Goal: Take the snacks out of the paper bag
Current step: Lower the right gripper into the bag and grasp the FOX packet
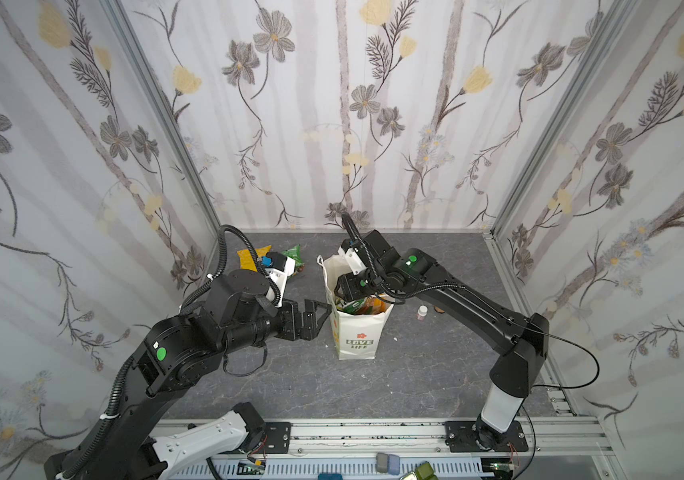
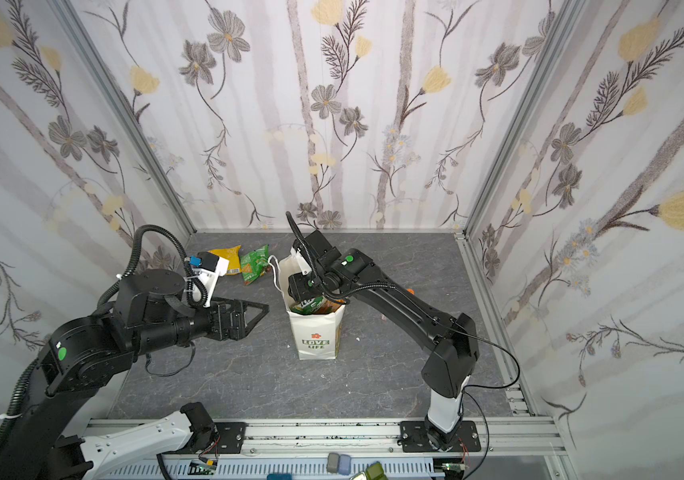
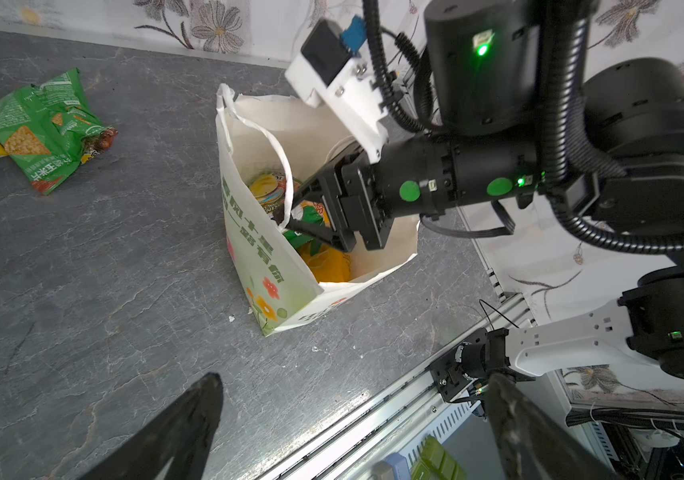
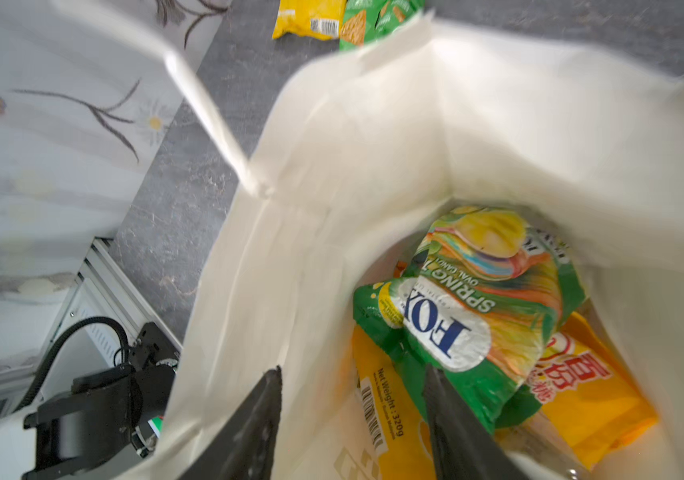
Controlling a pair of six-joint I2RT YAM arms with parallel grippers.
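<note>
Floral-papered walls point(image 1: 332, 104) close in a grey, stone-patterned tabletop point(image 1: 435, 365) on three sides. The paper bag point(image 1: 356, 336) stands upright near the middle of it, mouth open, with the "LOVE LIFE" print facing the near edge.

The right arm point(image 1: 477, 311) rises from the near rail on the right, bends at the elbow and reaches left and far. Its wrist tips down over the bag's far rim. The left arm point(image 1: 190, 345) comes in from the near left with its forearm about level and pointing right.

The right gripper point(image 4: 352, 370) is inside the bag, just above the snacks. Its jaws stand partly apart, and the right wrist view shows one finger touching the green edge of the FOXS packet point(image 4: 477, 311). Whether they pinch it I cannot tell. Under that packet lie a yellow packet with a barcode point(image 4: 386, 407) and an orange-yellow packet point(image 4: 593, 395).

The left gripper point(image 1: 325, 308) hangs just left of the bag without touching it, jaws spread wide and holding nothing.

Two snacks lie on the table at the far left, well apart from the bag's contents. They are a yellow packet point(image 2: 230, 257) and, touching it on the right, a green packet point(image 2: 253, 266) close to the bag's white cord handle point(image 3: 282, 158). A small bottle point(image 1: 422, 311) stands right of the bag.
</note>
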